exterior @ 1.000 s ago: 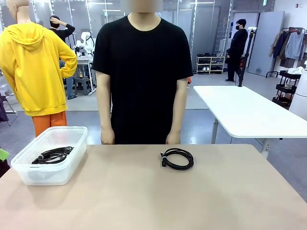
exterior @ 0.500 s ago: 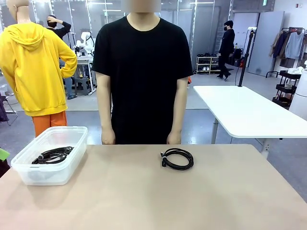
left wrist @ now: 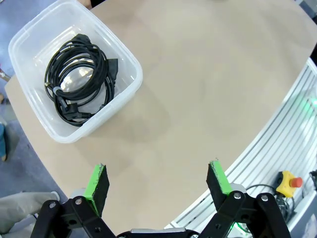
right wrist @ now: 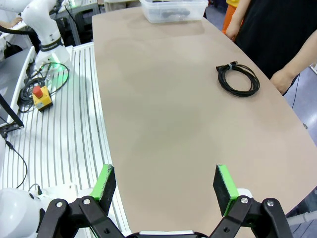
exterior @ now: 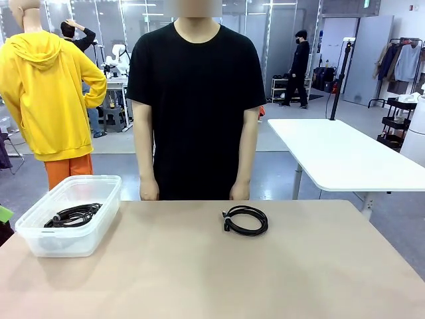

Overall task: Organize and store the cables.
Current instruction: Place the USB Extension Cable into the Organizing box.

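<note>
Black coiled cable (exterior: 245, 220) on table (exterior: 199, 279)

One coil (exterior: 246, 220) on table (exterior: 199, 272); others (exterior: 73, 215) in bin (exterior: 40, 240), left.

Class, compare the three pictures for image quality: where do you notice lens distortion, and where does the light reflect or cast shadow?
Front view: straight lines, even light, the coiled cable sharp. Left wrist view: the table edge bows from the wide lens; the clear bin casts a soft shadow, with a bright patch on its floor among the cables. Right wrist view: the edge curves too; the tabletop has a mild sheen.
</note>
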You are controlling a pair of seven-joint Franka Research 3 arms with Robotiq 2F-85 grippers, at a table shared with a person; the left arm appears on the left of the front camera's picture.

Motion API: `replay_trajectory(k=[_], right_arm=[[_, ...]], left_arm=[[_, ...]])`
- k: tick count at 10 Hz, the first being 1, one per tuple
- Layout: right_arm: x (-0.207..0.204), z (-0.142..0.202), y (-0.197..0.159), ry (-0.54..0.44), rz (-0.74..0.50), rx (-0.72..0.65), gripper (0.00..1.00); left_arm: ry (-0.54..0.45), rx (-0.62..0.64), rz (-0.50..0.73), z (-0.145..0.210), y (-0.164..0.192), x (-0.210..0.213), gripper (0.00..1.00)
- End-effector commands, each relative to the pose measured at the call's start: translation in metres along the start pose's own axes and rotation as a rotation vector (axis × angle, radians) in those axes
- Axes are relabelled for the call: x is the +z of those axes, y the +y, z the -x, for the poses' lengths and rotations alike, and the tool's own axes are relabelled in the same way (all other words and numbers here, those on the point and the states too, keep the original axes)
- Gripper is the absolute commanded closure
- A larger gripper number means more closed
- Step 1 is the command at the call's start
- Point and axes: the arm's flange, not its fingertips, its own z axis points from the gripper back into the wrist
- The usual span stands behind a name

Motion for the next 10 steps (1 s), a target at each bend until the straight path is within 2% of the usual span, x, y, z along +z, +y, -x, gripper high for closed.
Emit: replay_trajectory(k=[1, 2, 3, 5, 6, 8, 10], right_arm=[[-0.009, -0.033, -0.004, 0.027, 0.044, -0.123, 0.0], [-0.017, -0.057, -0.003, 0.102, 0.053, -0.076, 0.0], [-0.015, -0.065, -0.006, 0.143, 0.065, -0.069, 0.0], [-0.011, -0.061, -0.003, 0.128, 0.014, -0.045, 0.0], [-0.013, -0.064, -0.006, 0.108, 0.051, -0.054, 0.0], [-0.013, -0.064, -0.006, 0.108, 0.051, -0.054, 0.0], [-0.013, -0.064, -0.006, 0.108, 0.051, -0.054, 0.0]], left_arm=[[-0.003, 0.013, -0.02, -0.005, 0.0, -0.003, 0.0], [-0.003, 0.013, -0.02, -0.005, 0.0, -0.003, 0.0], [-0.003, 0.013, -0.02, -0.005, 0.0, -0.003, 0.0], [-0.003, 0.013, -0.02, -0.005, 0.0, -0.003, 0.0], [0.001, 0.0, 0.0, 0.0, 0.0, 0.0, 0.0], [-0.013, -0.119, -0.009, -0.068, -0.048, -0.01, 0.0], [0.049, -0.177, 0.001, -0.146, -0.094, -0.043, 0.0]])
